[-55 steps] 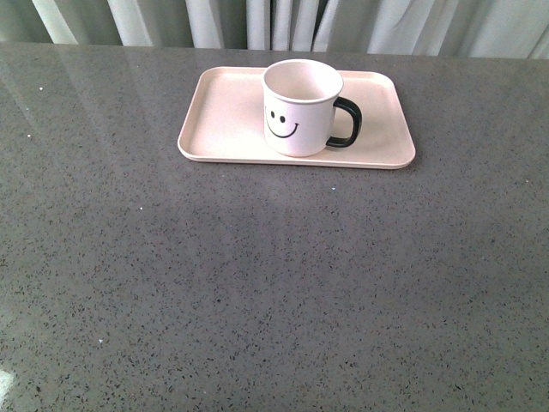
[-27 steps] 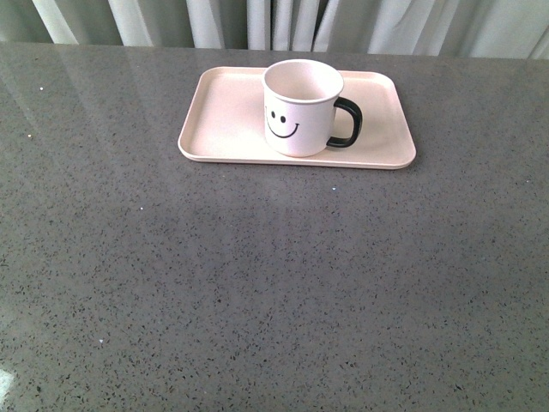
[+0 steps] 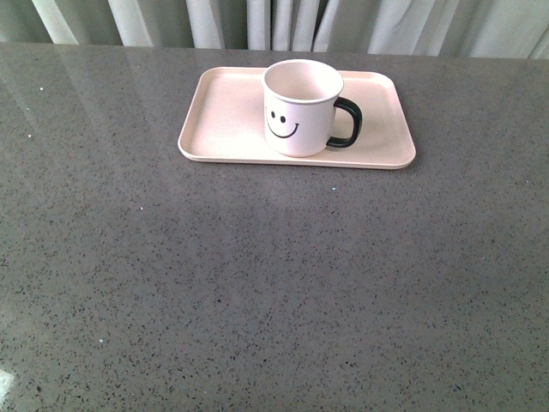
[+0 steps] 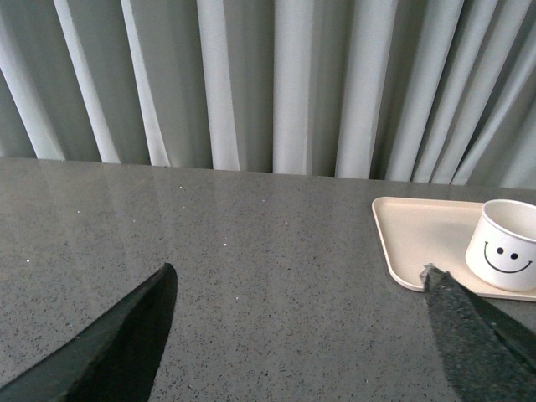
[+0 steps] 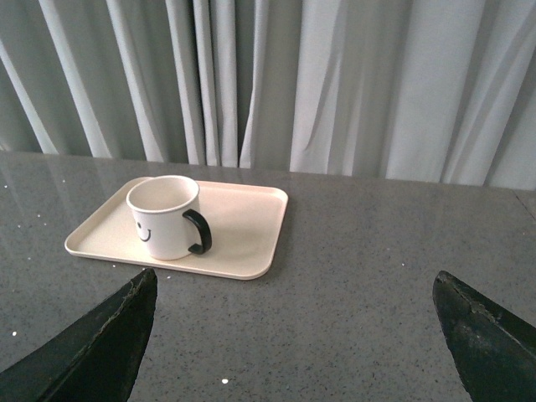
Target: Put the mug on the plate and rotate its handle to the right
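The white mug [image 3: 300,112] with a black smiley face stands upright on the pale pink plate [image 3: 223,129], near its middle. Its black handle [image 3: 347,124] points right in the front view. Neither arm shows in the front view. In the left wrist view the mug [image 4: 504,255] and plate [image 4: 419,239] lie beyond the open left gripper [image 4: 297,280], which holds nothing. In the right wrist view the mug [image 5: 163,216], its handle [image 5: 199,232] and the plate [image 5: 243,226] sit beyond the open, empty right gripper [image 5: 293,289].
The plate rests toward the far side of a grey speckled table [image 3: 274,292]. Pale curtains [image 3: 283,21] hang right behind the table's back edge.
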Action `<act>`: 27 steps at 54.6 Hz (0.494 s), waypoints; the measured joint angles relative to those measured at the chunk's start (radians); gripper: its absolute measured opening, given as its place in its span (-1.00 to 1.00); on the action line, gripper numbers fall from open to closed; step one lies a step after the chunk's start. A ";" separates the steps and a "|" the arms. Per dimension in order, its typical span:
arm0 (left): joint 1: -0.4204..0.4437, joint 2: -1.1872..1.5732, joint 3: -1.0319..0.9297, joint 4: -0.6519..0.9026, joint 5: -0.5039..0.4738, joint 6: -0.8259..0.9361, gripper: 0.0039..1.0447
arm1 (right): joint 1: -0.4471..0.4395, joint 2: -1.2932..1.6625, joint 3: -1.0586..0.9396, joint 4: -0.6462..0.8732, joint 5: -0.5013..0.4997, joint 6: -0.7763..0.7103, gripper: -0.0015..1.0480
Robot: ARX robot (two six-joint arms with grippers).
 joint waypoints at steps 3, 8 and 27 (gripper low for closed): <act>0.000 0.000 0.000 0.000 -0.002 0.001 0.86 | -0.055 0.116 0.084 -0.196 -0.186 -0.076 0.82; 0.000 0.000 0.000 0.000 0.000 0.000 0.83 | -0.094 0.526 0.279 -0.370 -0.373 -0.229 0.82; 0.000 0.000 0.000 0.000 0.000 0.000 0.83 | 0.001 1.477 0.892 -0.113 -0.161 -0.097 0.82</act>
